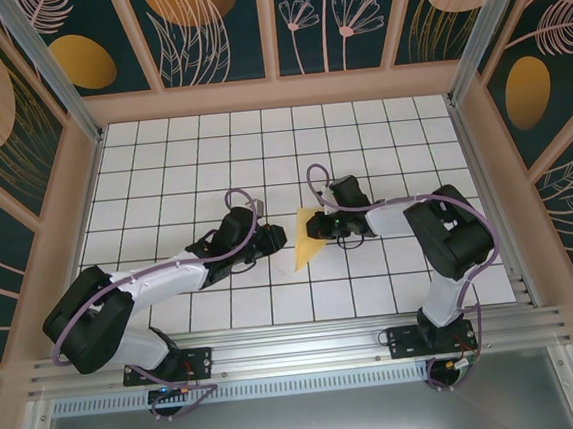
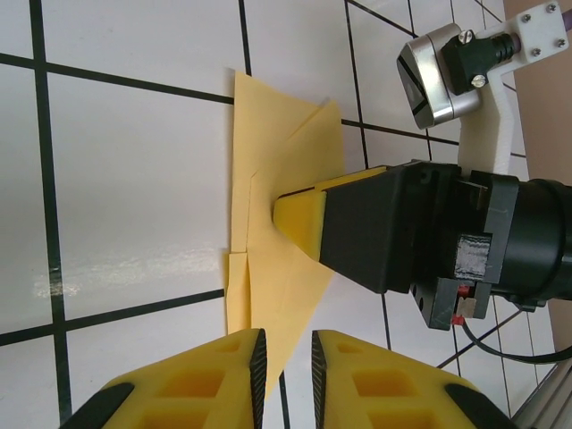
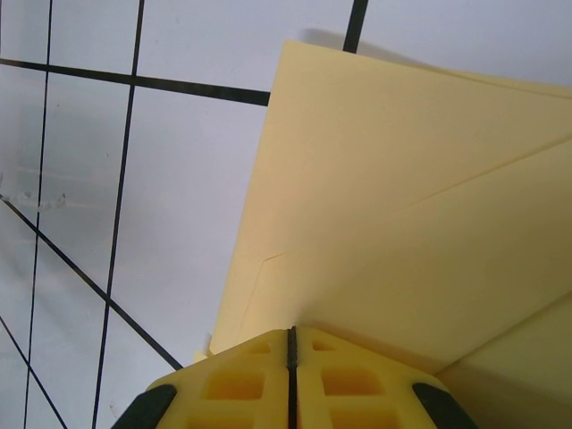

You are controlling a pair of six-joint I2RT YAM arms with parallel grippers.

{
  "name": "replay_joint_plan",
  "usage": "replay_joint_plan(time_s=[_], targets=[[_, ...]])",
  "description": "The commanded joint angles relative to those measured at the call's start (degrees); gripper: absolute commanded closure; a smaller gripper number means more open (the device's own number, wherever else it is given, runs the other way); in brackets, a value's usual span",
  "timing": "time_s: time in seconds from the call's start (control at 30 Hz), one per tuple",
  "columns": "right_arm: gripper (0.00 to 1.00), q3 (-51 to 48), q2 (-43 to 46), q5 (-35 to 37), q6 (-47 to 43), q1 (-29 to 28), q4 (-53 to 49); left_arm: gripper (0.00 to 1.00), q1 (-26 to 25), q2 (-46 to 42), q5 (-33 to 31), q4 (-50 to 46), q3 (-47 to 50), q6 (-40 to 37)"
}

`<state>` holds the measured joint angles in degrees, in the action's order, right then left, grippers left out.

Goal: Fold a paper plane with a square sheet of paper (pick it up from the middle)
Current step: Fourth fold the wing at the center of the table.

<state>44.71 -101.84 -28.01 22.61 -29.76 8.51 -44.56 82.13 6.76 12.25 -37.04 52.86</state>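
Left wrist: pale yellow paper (image 2: 286, 152) folded, creased.

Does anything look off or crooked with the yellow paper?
Slightly: the sheet of paper looks unevenly folded; in the left wrist view a small step on its long edge shows layers not lining up.

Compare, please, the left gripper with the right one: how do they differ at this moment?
The left gripper has its fingers slightly apart; the right gripper has them closed together. The right gripper's tip rests on the folded yellow paper, while the left gripper is raised beside it, not touching. Both have yellow fingers and face the paper from opposite sides.
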Motion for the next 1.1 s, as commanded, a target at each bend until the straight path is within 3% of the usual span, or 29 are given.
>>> replay_joint_plan(time_s=[0.0,0.3,0.6,1.07], targets=[[0.90,-0.37,-1.51,-0.38,-2.99,-1.27,-9.26,0.76,0.32,0.79,-0.61,0.88,-0.14,0.57],[0.89,0.63,2.46,0.39,-5.32,-1.27,-12.43,0.76,0.92,0.84,-0.36,0.26,-0.82,0.52],[0.85,-0.39,8.46,3.73,-1.54,-2.50,-12.17,0.76,1.04,-0.51,-0.52,0.30,0.29,0.68],[0.69,-3.78,17.14,12.40,5.31,-2.34,-14.37,0.74,1.58,0.81,0.13,0.51,-0.28,-0.08]])
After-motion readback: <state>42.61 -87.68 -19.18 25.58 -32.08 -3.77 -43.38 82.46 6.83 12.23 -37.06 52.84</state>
